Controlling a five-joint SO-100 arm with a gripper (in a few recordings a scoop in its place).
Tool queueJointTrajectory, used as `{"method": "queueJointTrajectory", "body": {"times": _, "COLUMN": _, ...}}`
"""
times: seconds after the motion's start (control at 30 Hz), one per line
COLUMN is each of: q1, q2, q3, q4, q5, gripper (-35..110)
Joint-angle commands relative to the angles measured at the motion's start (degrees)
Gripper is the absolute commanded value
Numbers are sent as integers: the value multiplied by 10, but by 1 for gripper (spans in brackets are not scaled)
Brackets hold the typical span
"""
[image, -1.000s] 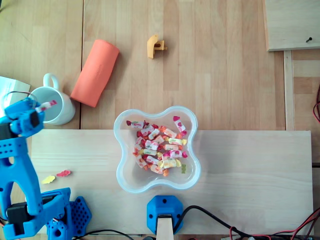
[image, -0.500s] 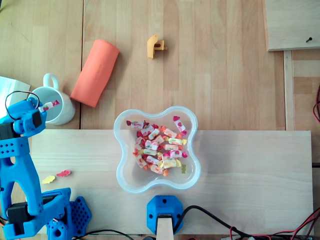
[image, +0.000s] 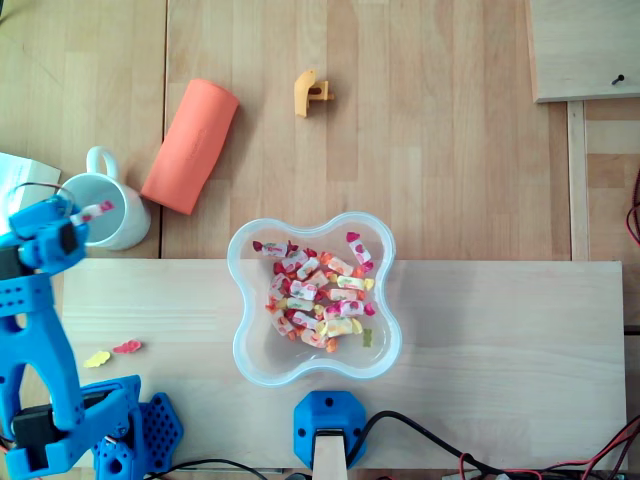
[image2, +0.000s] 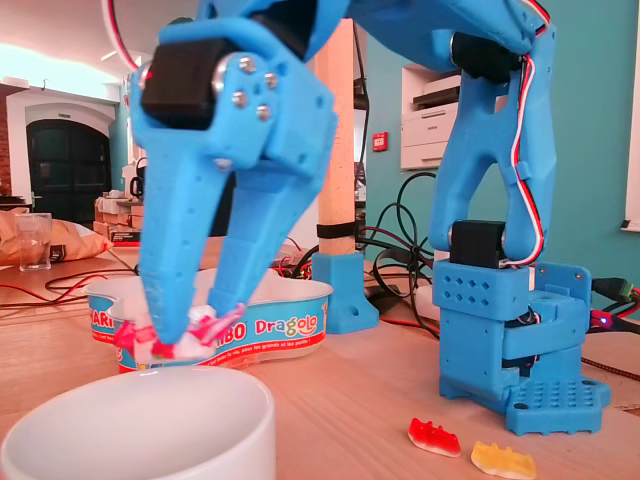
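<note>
My blue gripper (image2: 190, 340) is shut on a pink-and-white wrapped candy (image2: 195, 338) and hangs just above the rim of the white mug (image2: 140, 430). From overhead the gripper (image: 78, 218) sits at the left, with the candy (image: 95, 211) poking out over the mug (image: 105, 207). A clear wavy bowl (image: 385, 285) at the centre holds several wrapped candies (image: 315, 295). In the fixed view the bowl (image2: 290, 320) stands behind the gripper.
An orange cylinder (image: 190, 145) lies behind the mug and a small orange plastic part (image: 310, 93) lies further back. Two gummy sweets (image: 112, 353) lie by the arm's base (image: 120, 430); in the fixed view they (image2: 470, 447) lie in front of it.
The gripper with the candy hardly moved over the mug. Nothing else moved.
</note>
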Motion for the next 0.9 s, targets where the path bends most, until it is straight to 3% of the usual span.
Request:
{"method": "queueJointTrajectory", "body": {"times": 0.0, "q1": -18, "q2": 28, "q3": -18, "q4": 5, "q5": -2, "gripper": -2}}
{"method": "queueJointTrajectory", "body": {"times": 0.87, "q1": -18, "q2": 28, "q3": -24, "q4": 4, "q5": -4, "gripper": -1}}
